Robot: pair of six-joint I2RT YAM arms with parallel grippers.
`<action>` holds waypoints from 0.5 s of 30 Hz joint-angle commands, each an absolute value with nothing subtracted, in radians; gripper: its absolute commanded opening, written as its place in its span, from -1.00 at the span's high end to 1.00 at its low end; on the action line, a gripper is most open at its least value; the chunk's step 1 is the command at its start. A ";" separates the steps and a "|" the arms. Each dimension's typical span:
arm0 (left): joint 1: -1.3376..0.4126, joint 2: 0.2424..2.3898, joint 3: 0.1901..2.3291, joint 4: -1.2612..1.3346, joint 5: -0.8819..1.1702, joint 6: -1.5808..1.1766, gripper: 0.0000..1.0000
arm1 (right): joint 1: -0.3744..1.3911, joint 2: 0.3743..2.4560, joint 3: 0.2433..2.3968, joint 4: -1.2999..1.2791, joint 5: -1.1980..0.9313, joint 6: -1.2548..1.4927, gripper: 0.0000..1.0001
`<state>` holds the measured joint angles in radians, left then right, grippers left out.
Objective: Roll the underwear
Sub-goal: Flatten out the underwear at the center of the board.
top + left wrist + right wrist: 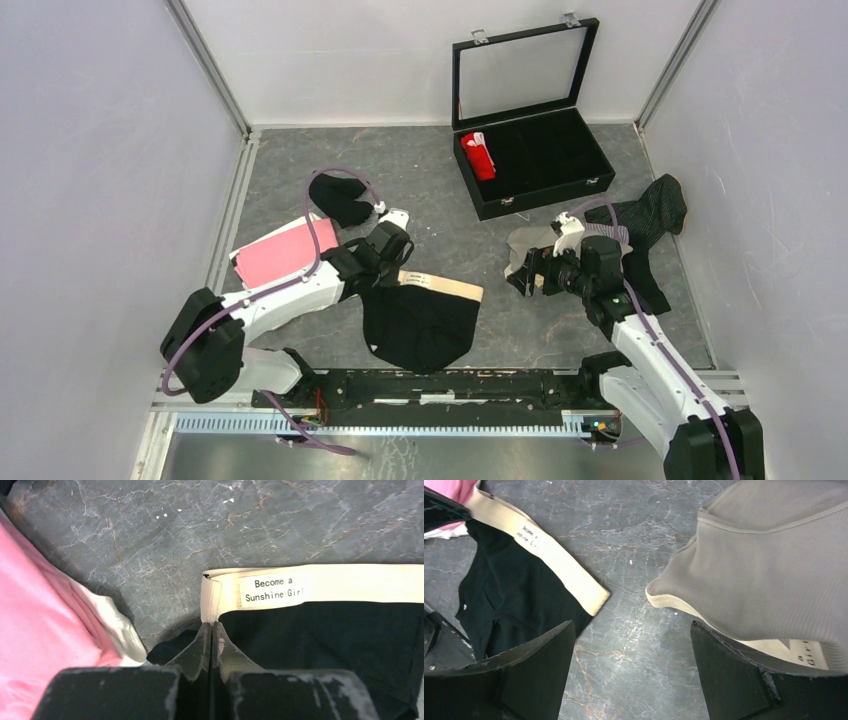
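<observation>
Black underwear (pixel 420 325) with a beige lettered waistband (pixel 320 582) lies flat at the table's near middle. My left gripper (pixel 397 266) is shut, and its tips (pixel 213 626) pinch the waistband's left corner. My right gripper (pixel 522 272) is open and empty over bare table (pixel 631 645). A beige-grey garment (pixel 769 565) lies below and beyond its right finger (pixel 729 670). The black underwear also shows in the right wrist view (pixel 514 600). A pink garment (pixel 275 255) lies to the left, a small black one (pixel 340 200) behind it, and a dark pinstriped one (pixel 650 215) at the right.
An open black case (pixel 545 160) with a raised glass lid stands at the back right, and a red rolled garment (pixel 478 155) sits in its left compartment. White walls close in the table on three sides. The arm bases' rail (pixel 440 385) runs along the near edge.
</observation>
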<state>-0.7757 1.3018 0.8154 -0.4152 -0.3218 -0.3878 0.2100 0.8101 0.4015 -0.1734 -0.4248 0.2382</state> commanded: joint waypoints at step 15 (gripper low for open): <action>-0.776 1.299 0.808 -0.336 -0.476 -0.446 0.96 | 0.621 1.048 0.413 0.021 -0.041 0.553 -0.65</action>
